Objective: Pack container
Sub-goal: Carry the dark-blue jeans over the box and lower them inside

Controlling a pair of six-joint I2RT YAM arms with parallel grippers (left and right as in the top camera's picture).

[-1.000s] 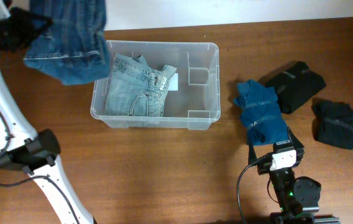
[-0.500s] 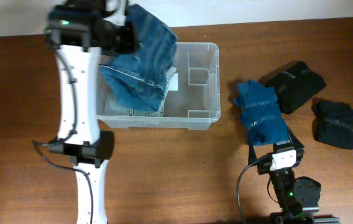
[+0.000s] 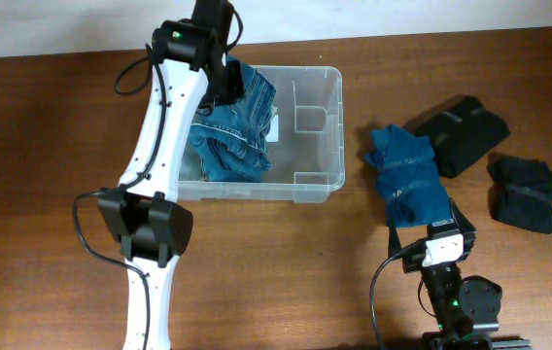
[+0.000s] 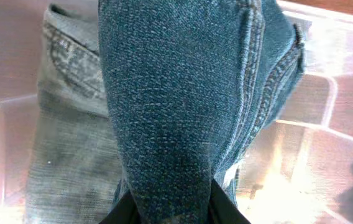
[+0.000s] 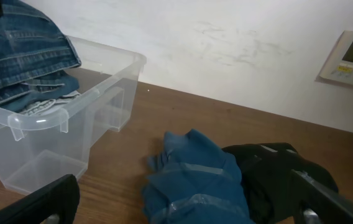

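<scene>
Overhead view of a brown wooden worktop (image 3: 286, 272). The container (image 3: 320, 76), a clear plastic bin, sits near the far edge, left of centre. The left arm reaches across its left half. The left gripper (image 4: 173, 214) is clamped on a pair of dark blue jeans (image 3: 237, 131), which hangs bunched into the bin on top of a paler pair of jeans (image 4: 64, 124) lying flat inside. The right gripper (image 5: 189, 202) sits toward the near-right corner, jaws spread wide and holding nothing, just beside a folded blue garment (image 3: 407, 180). A larger black garment (image 3: 461, 131) and a smaller black garment (image 3: 527, 192) lie toward the right edge.

Likely risks: some dark denim sits high by the far rim, so letting go here could leave a leg draped over the wall — or the cloth could cling to the fingers and drag back out. The bin looks light, and a low arm could shove it.

Open room: the bin's right end, by its moulded dividers, is bare, and the worktop along the near edge between the 2 arms carries nothing.
</scene>
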